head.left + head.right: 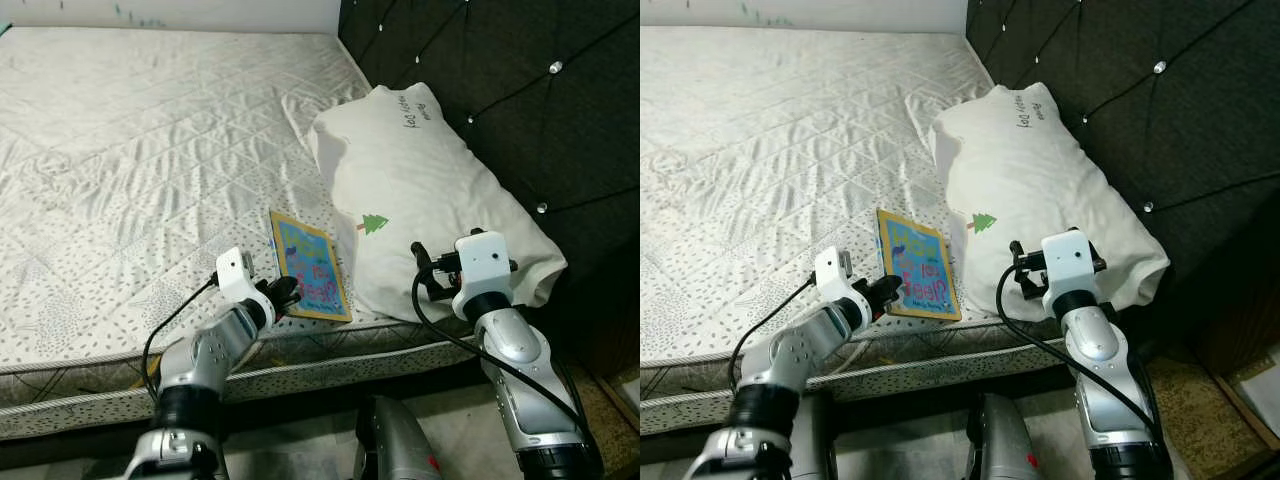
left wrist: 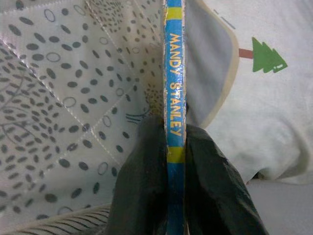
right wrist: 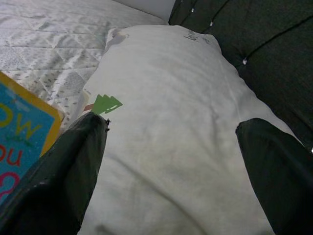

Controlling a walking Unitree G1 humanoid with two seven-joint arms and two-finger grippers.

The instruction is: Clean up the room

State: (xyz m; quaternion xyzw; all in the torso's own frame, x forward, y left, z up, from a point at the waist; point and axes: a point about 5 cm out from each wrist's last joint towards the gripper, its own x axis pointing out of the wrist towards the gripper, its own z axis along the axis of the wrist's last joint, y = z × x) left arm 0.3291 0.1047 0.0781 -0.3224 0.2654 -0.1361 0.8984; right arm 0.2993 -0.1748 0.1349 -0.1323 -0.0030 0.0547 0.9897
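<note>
The thin, blue, yellow-bordered picture book point(image 1: 309, 266) is held up at a tilt at lower centre of the left eye frame, over the white quilted mattress point(image 1: 130, 170) near its front edge, its far side just beside or tucked against the white pillow with a small green tree print point(image 1: 420, 190).

The left gripper point(image 1: 285, 293) has its jaws pinching the book's near corner; the wrist view confirms the black fingers point(image 2: 142, 186) pressed on either side of the blue spine.

The right gripper point(image 1: 425, 268) hovers at the pillow's near end, jaws spread wide and holding nothing.

Handling, as judged: the book looks light, stiff and flat, with worn edges. A hold at the spine is sound, though a corner grip may let it swing. The pillow is soft, bulky and light.

The head views show layout and the dark tufted headboard point(image 1: 520, 90). The left wrist view alone shows the spine lettering and the closeness of the grip.
</note>
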